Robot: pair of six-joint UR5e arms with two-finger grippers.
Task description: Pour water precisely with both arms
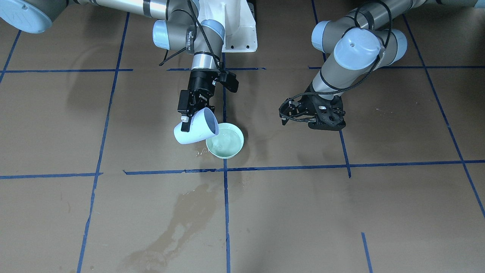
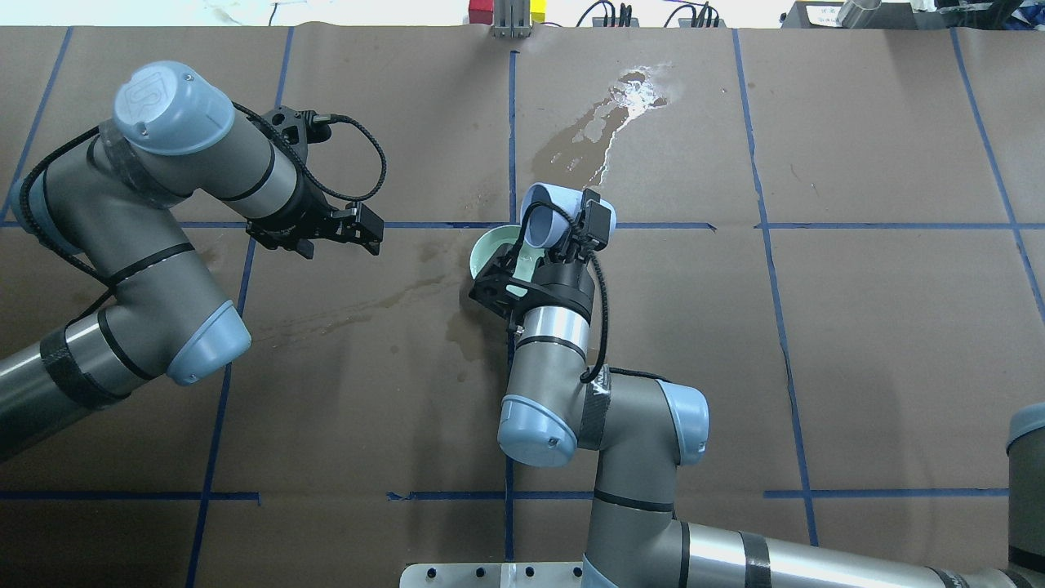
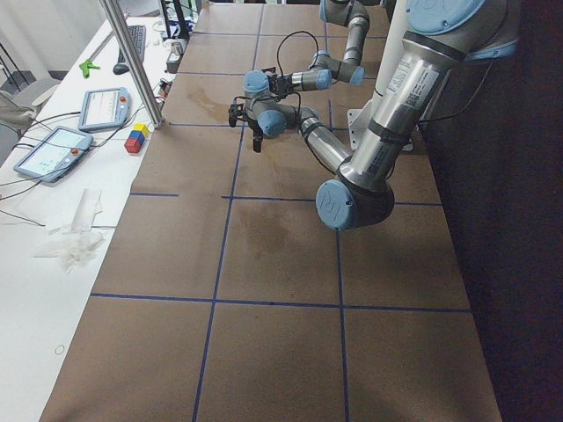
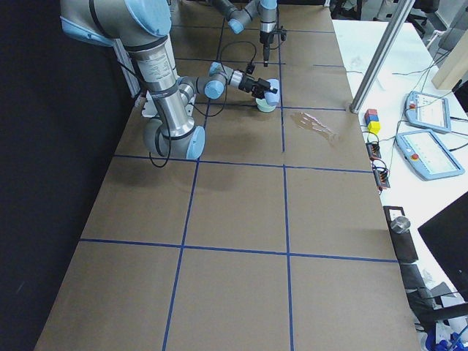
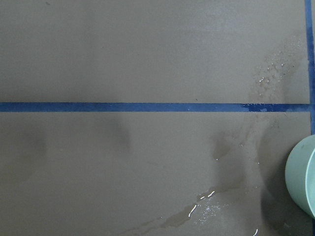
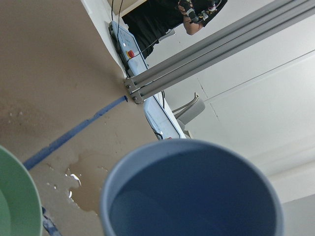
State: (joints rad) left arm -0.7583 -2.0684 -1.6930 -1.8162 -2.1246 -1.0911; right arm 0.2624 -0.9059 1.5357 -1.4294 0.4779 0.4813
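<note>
My right gripper (image 1: 192,120) is shut on a pale blue cup (image 1: 197,132), tipped with its mouth over a mint green bowl (image 1: 238,151) near the table's middle. The water (image 1: 226,139) shows as faint ripples inside the bowl; I see no stream. The cup (image 2: 540,219) and bowl (image 2: 488,247) also show in the overhead view, and the cup's inside (image 6: 197,196) shows at the bottom of the right wrist view. My left gripper (image 2: 331,229) hangs over bare table to the bowl's side, holding nothing; it is open. The bowl's edge (image 5: 300,177) shows in the left wrist view.
A long wet patch (image 1: 185,216) darkens the brown paper on the operators' side of the bowl, shiny in the overhead view (image 2: 608,122). Small splashes (image 5: 206,209) lie beside the bowl. Blue tape lines (image 1: 226,212) grid the table. The white pedestal (image 1: 235,26) stands behind.
</note>
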